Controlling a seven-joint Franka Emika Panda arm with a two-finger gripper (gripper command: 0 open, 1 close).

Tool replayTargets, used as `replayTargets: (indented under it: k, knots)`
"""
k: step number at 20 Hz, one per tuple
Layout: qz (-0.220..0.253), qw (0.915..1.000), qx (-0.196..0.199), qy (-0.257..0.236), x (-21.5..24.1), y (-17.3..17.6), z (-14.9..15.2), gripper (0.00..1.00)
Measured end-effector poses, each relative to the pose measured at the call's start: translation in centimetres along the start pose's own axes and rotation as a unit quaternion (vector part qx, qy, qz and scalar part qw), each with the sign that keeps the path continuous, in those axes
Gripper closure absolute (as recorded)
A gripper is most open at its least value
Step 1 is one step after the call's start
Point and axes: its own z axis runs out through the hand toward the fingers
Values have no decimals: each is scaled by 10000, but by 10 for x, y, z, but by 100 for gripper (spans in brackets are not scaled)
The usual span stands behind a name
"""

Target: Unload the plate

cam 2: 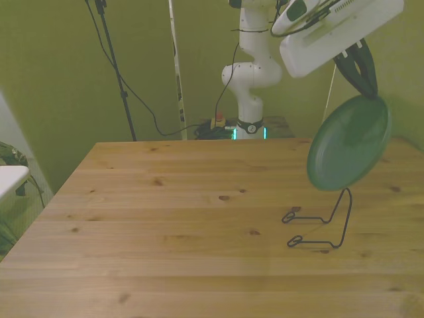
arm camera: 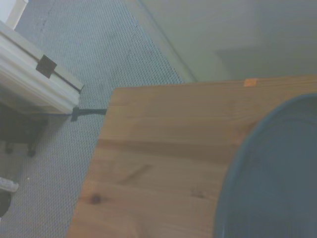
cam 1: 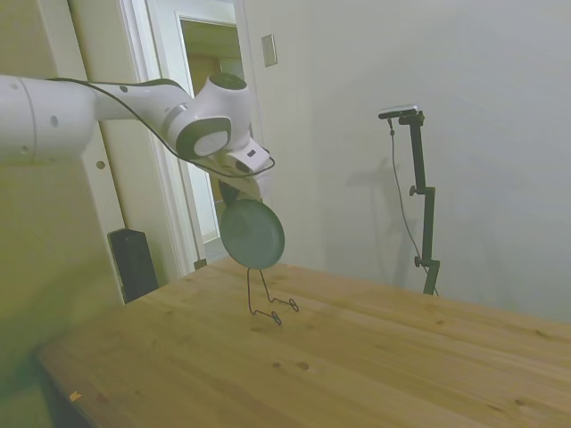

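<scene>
The plate [cam 1: 253, 234] is a round, dull grey-green disc that hangs on edge in the air, tilted. My gripper [cam 2: 366, 89] is shut on its top rim, with the dark fingers [cam 2: 358, 66] pointing down from the white wrist. In the front view the plate [cam 2: 350, 142] is at the right, over the table's right part. Its lower edge is level with the tips of the thin black wire stand [cam 2: 324, 228], and I cannot tell whether they touch. The wrist view shows only part of the plate [arm camera: 277, 178], close up.
The wire stand [cam 1: 270, 301] rests on the wooden table [cam 1: 357, 357]. A small orange tag [arm camera: 251, 82] marks a table edge. Beyond the table's edge are grey carpet [arm camera: 99, 59], a black box [cam 1: 134, 261] by the doorway and a white object [cam 2: 10, 179].
</scene>
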Motion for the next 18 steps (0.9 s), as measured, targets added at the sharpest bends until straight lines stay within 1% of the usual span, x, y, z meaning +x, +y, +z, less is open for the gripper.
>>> replayTargets:
  k: [3, 5, 7, 10, 13, 15, 18]
  knots:
    - [-194, 9996, -192, -30, -34, -4, -10, 100]
    - [-309, 9988, -364, -98, -60, -8, -10, 100]
    - [-378, 9976, -550, -194, -84, -8, -6, 100]
    - [-353, 9938, -1001, -333, -106, 1, 9, 100]
    - [-148, 9864, -1562, -485, -106, 23, 29, 100]
    - [-42, 9807, -1868, -575, -103, 37, 43, 100]
    - [36, 9699, -2325, -722, -99, 54, 63, 100]
